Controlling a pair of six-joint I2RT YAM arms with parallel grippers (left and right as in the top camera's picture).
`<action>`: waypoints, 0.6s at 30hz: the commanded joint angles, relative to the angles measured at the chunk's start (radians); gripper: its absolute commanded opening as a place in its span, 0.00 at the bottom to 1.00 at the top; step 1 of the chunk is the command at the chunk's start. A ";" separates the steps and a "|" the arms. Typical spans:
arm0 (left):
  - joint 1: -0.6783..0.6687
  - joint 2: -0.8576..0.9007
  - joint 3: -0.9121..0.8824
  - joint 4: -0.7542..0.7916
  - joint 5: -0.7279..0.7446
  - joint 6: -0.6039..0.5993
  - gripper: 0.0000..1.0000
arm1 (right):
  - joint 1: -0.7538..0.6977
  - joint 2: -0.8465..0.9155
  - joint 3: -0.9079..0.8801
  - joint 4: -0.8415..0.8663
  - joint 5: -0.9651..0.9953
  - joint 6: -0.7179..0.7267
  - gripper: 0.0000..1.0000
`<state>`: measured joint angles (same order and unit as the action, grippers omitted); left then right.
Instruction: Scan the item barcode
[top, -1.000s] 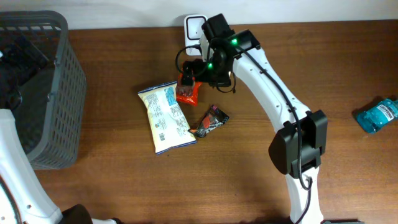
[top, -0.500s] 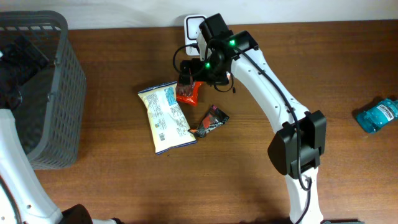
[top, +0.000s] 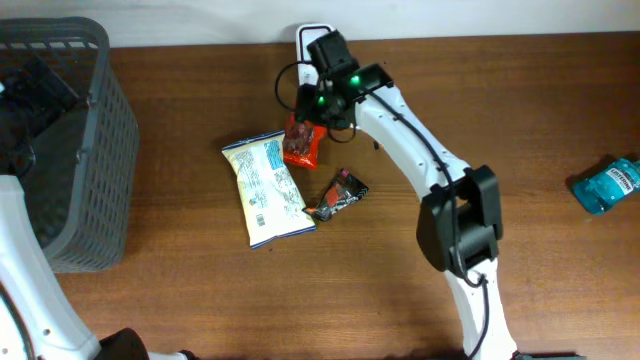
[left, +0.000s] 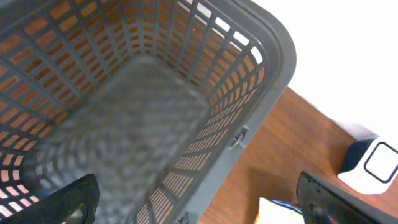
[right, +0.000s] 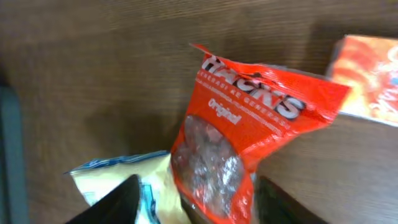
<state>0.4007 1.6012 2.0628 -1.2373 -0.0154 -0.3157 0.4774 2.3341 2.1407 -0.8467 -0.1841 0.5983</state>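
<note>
Overhead, the right gripper (top: 302, 112) reaches down at the far middle of the wooden table (top: 400, 290), over the top of the red Hacks candy bag (top: 301, 150); the bag lies flat, touching the top corner of a white and yellow snack bag (top: 265, 190), with a dark wrapper (top: 338, 195) near it; a blue mouthwash bottle (top: 607, 185) lies well apart at the right edge; from the right wrist, the two fingers (right: 112, 202) stand either side of the bag's lower end, but whether they press it I cannot tell; the left gripper (left: 199, 208) hangs over the grey basket (left: 261, 93), jaws spread wide, holding nothing; a white scanner (left: 370, 165) stands beyond.
</note>
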 joint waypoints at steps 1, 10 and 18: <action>0.003 0.002 0.012 0.002 -0.004 -0.010 0.99 | 0.047 0.052 -0.010 0.032 0.019 0.013 0.44; 0.003 0.002 0.012 0.002 -0.004 -0.010 0.99 | 0.026 0.192 -0.010 -0.027 0.175 0.013 0.05; 0.003 0.002 0.012 0.002 -0.004 -0.010 0.99 | 0.023 0.142 -0.008 -0.358 0.205 0.012 0.04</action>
<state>0.4007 1.6012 2.0628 -1.2373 -0.0158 -0.3157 0.5064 2.4638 2.1635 -1.1454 -0.0013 0.6056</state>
